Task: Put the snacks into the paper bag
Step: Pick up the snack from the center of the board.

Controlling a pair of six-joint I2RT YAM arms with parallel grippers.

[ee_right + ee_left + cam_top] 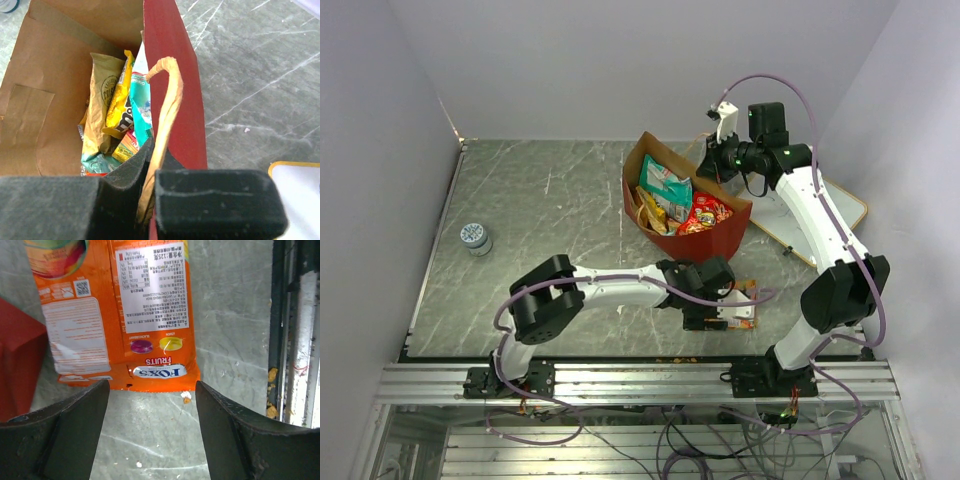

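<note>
round tin: left on grey marble table | white board: right edge | crumbs: tabletop

Bright, even overhead light, faint soft shadows, mild sheen on the tabletop ahead of the left end effector, right end effector dark, slightly out of focus

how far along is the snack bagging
Done: several snacks already sit in the paper bag. In hand: right hand pinches its handle; left hand hangs open at the orange pack. Left: bagging that pack.
</note>
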